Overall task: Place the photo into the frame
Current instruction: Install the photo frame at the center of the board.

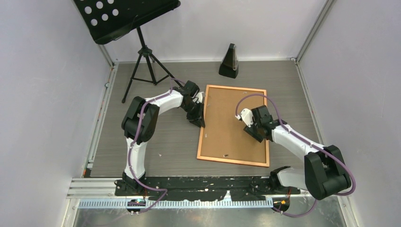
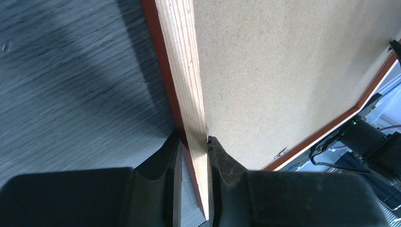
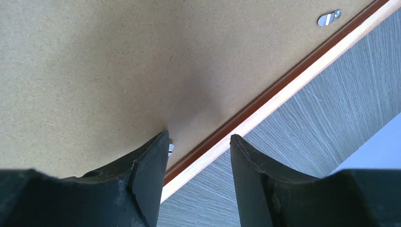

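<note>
Left gripper [image 2: 194, 142] pinches frame [image 2: 184, 71] left rail. Right gripper [image 3: 198, 137] jaws spread astride right rail. Board [image 3: 94, 61] faces up. Long axis runs away from bases. Photo unseen.

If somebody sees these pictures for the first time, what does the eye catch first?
The frame lies back side up in the middle of the table, its brown backing board showing. The left gripper is clamped on its left rail, while the right gripper stands open astride the right rail. A black music stand and a metronome stand behind it.
</note>
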Action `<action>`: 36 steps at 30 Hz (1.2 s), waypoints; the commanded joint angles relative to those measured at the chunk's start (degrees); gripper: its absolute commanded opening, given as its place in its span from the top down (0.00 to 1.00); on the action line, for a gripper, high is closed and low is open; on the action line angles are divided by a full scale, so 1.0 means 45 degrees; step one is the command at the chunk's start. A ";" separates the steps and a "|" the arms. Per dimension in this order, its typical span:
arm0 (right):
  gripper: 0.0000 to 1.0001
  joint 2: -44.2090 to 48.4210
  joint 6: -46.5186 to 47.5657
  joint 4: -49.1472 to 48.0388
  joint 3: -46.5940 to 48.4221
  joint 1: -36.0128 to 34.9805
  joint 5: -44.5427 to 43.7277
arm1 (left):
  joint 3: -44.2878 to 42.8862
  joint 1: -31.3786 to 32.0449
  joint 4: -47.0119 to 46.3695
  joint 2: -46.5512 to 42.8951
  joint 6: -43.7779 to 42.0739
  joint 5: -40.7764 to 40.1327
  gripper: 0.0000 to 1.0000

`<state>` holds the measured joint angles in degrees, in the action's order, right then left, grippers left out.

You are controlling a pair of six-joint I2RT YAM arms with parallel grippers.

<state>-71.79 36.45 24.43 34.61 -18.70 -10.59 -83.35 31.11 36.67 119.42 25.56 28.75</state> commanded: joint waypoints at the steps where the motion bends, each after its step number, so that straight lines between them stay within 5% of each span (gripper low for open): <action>1: 0.43 0.0304 0.0231 0.0744 -0.0506 0.0134 0.0099 | 0.0012 0.0137 0.0065 0.0540 -0.0243 0.0344 1.00; 10: 0.42 0.0413 0.0081 0.1068 -0.0197 0.0121 0.1649 | -0.0018 0.0132 0.0082 0.0580 -0.0234 0.0393 1.00; 36: 0.43 0.0017 0.0323 0.0235 -0.0871 0.0911 -0.1094 | -0.0048 0.0017 0.0079 0.0730 -0.0154 0.0556 1.00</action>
<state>-70.76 37.23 23.51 33.23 -16.08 -12.58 -83.68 30.79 36.38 120.27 26.44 30.98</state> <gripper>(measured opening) 0.570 0.186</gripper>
